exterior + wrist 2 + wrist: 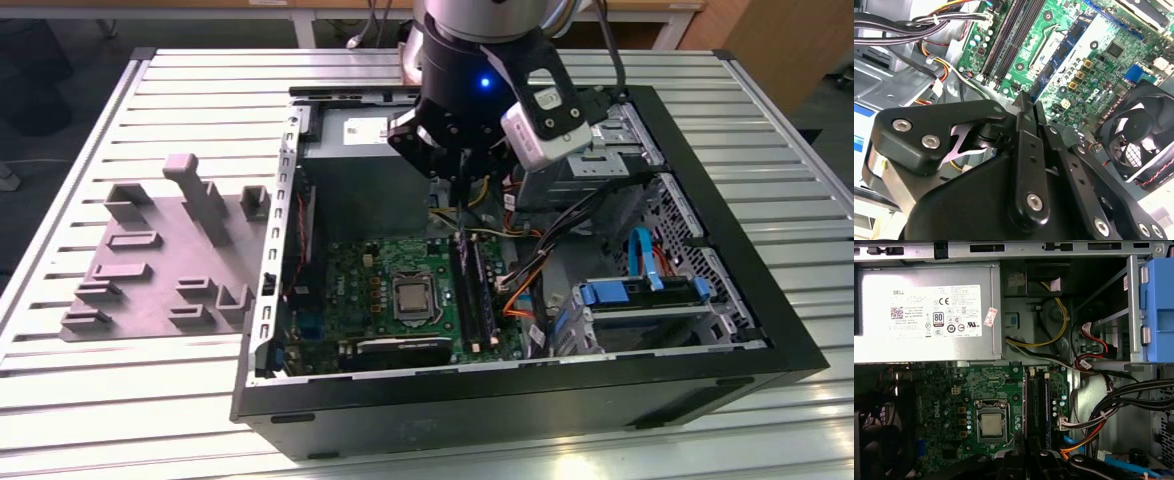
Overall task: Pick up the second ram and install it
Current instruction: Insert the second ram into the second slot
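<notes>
Above the motherboard [400,290] inside the open computer case [747,300], the tool [461,190] is held clenched on the second ram [1030,102], which is seen as a thin dark edge between the pads in the second wrist view. The stick should be kept parallel to the black memory slots [1038,400] beside the processor socket [991,422], centred over the empty one, and lowered squarely, clear of the cables [534,265] alongside.
</notes>
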